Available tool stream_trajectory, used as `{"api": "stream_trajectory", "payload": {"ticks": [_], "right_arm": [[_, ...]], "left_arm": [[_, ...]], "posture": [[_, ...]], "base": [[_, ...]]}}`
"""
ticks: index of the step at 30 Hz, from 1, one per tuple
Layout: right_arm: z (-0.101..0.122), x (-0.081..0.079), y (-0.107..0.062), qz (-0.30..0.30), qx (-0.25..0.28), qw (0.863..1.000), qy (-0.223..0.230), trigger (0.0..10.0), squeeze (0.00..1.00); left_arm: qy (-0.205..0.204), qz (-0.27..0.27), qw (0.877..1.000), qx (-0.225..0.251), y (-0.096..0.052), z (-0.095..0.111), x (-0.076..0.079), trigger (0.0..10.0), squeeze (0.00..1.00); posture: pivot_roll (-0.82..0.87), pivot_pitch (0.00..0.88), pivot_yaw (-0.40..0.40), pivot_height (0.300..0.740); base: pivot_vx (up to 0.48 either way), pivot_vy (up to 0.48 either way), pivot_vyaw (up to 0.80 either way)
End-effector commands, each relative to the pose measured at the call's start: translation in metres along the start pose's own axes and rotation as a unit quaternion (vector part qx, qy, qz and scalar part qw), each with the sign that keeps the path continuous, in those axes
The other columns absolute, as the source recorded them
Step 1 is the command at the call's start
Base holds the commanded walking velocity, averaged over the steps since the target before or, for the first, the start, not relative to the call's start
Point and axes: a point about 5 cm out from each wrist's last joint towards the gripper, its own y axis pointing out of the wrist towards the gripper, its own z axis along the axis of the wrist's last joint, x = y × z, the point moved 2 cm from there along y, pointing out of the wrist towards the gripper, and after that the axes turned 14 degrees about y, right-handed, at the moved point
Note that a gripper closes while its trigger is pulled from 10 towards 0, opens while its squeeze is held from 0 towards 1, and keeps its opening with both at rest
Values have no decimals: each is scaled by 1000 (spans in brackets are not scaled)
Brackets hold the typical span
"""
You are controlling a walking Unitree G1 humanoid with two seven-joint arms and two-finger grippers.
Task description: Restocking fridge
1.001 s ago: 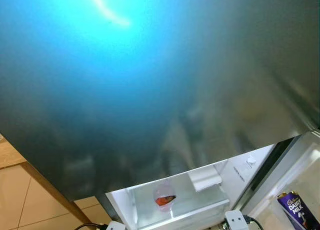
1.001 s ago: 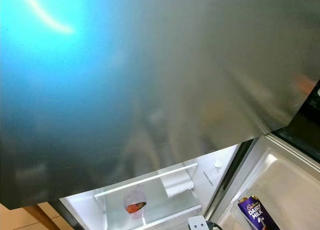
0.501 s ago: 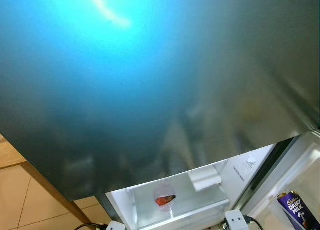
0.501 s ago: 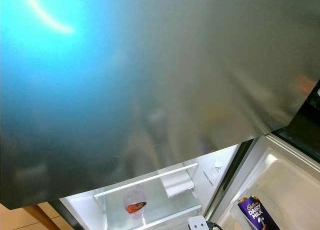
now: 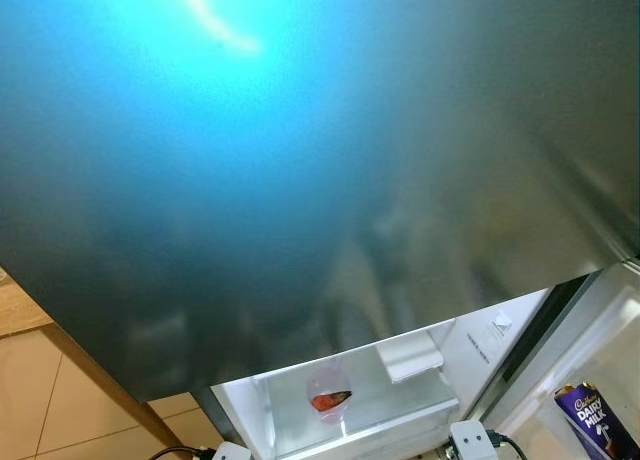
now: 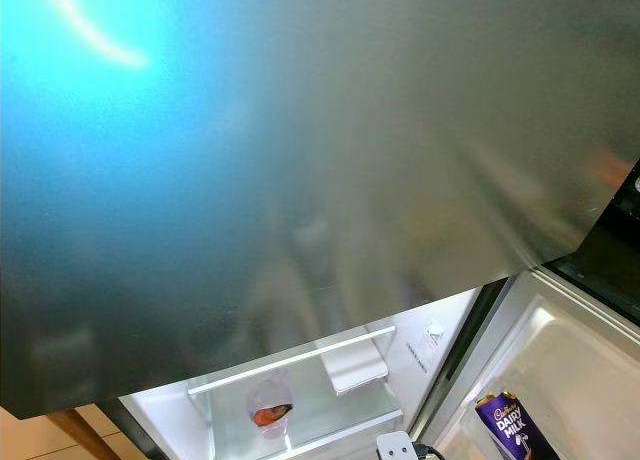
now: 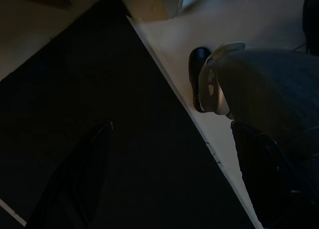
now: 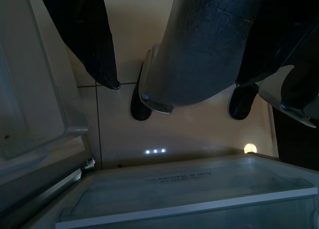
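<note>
A brushed steel fridge door stands very close in front of me, with a blue glare on it. Below it the lit fridge compartment is open. Inside stand a clear cup with something orange-red and a small white box. A purple Cadbury Dairy Milk bar sits in the open door's shelf on the right. My left gripper hangs open in the dark beside my leg. My right gripper is open too, held over the floor in front of the open fridge, with nothing between its fingers.
A wooden edge and beige floor tiles show at the lower left. My own legs and black feet stand on the tiles before the fridge. The white door liner lies beside the right gripper.
</note>
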Motion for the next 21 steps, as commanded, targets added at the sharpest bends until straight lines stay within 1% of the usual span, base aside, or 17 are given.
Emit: {"api": "stream_trajectory", "payload": {"ticks": [1,21], "right_arm": [[-10,0,-1,0,-23,1000,-7,10000,0],[-11,0,-1,0,-25,1000,-8,10000,0]], "left_arm": [[5,-21,1000,-3,1,0,13,10000,0],[4,-21,1000,-2,1,1,12,10000,0]], "posture": [[-13,0,-7,740],[-12,0,-7,740]], "base": [[0,0,0],[0,0,0]]}}
